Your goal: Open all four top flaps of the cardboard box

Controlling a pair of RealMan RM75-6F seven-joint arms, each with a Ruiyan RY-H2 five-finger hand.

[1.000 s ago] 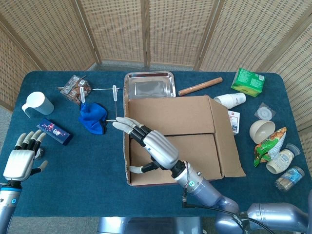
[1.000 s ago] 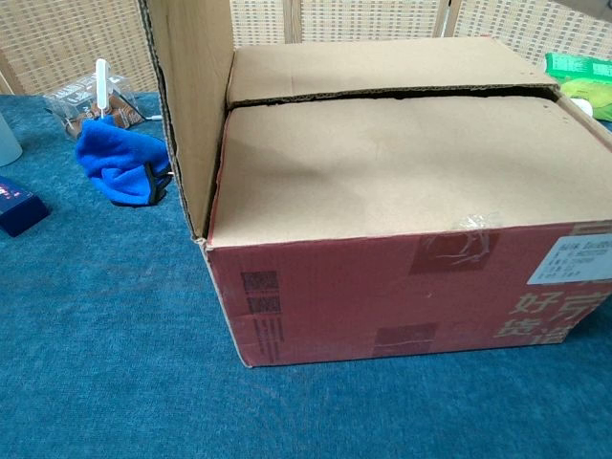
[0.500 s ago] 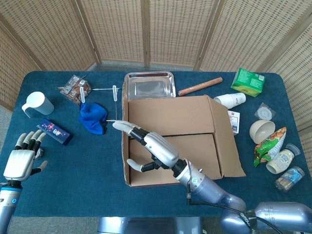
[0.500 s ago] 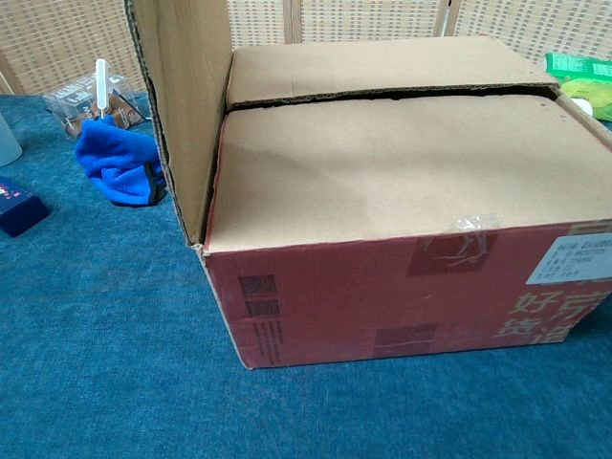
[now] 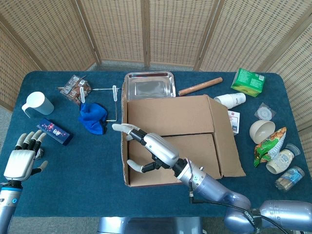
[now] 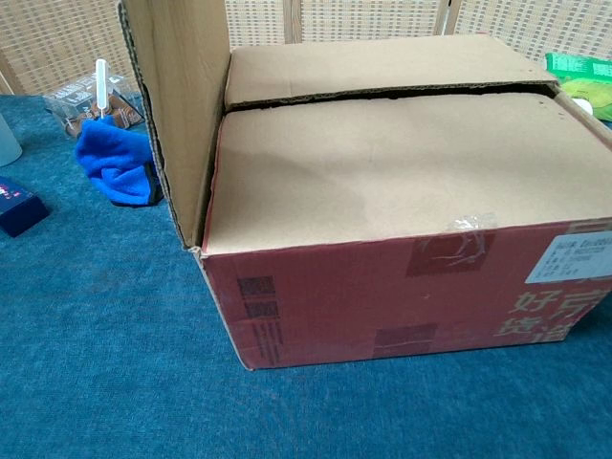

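The cardboard box (image 5: 170, 114) sits mid-table, its red front wall (image 6: 402, 296) filling the chest view. Its left flap (image 6: 177, 105) stands upright, tilted slightly outward. The right flap (image 5: 229, 146) is splayed out to the side. The two long flaps (image 6: 382, 163) lie flat and closed, with a seam between them. My right hand (image 5: 148, 146) reaches over the near flap, fingers stretched out and touching the inner face of the left flap, holding nothing. My left hand (image 5: 19, 161) hovers at the table's near left corner, fingers apart and empty. Neither hand shows in the chest view.
Left of the box lie a blue cloth (image 5: 92, 117), a dark blue packet (image 5: 54, 130) and a white cup (image 5: 38, 103). A metal tray (image 5: 149, 84) and a rolling pin (image 5: 200, 86) lie behind it. Paper cups (image 5: 230, 100), a bowl (image 5: 262, 130) and a snack bag (image 5: 270, 144) crowd the right.
My right hand has turned almost in place above the box top and the left flap has leaned further outward; the box has shifted slightly left. The left hand has stayed put.
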